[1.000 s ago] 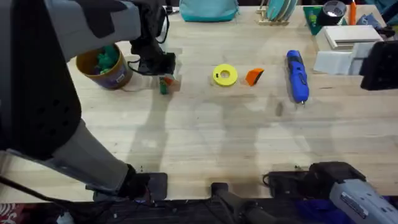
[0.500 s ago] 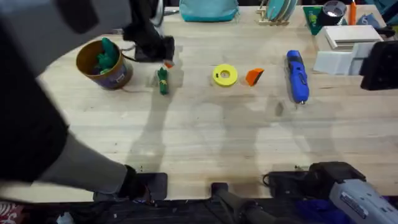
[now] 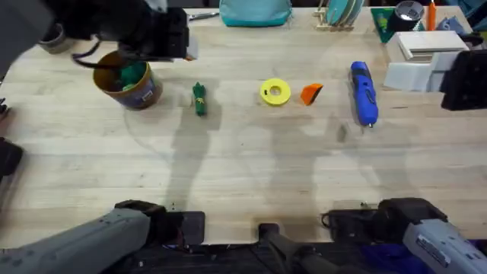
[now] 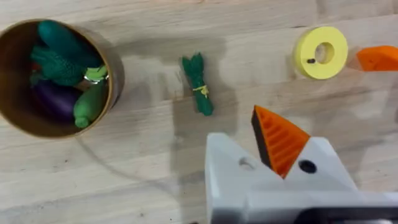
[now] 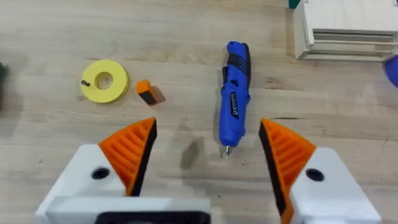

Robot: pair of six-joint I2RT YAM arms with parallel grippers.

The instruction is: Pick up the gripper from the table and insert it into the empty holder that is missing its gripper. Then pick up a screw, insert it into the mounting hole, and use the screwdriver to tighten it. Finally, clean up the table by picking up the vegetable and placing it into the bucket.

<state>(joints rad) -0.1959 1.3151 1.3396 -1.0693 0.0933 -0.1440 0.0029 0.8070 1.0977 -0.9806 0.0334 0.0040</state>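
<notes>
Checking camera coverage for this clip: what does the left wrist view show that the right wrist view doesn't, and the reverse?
Left wrist alone: the bucket with toy vegetables inside, and the green vegetable lying on the table beside it. Right wrist alone: the blue screwdriver, a white boxy unit, and the right gripper with its fingers spread. Shared: the yellow ring and the loose orange block next to it.
</notes>
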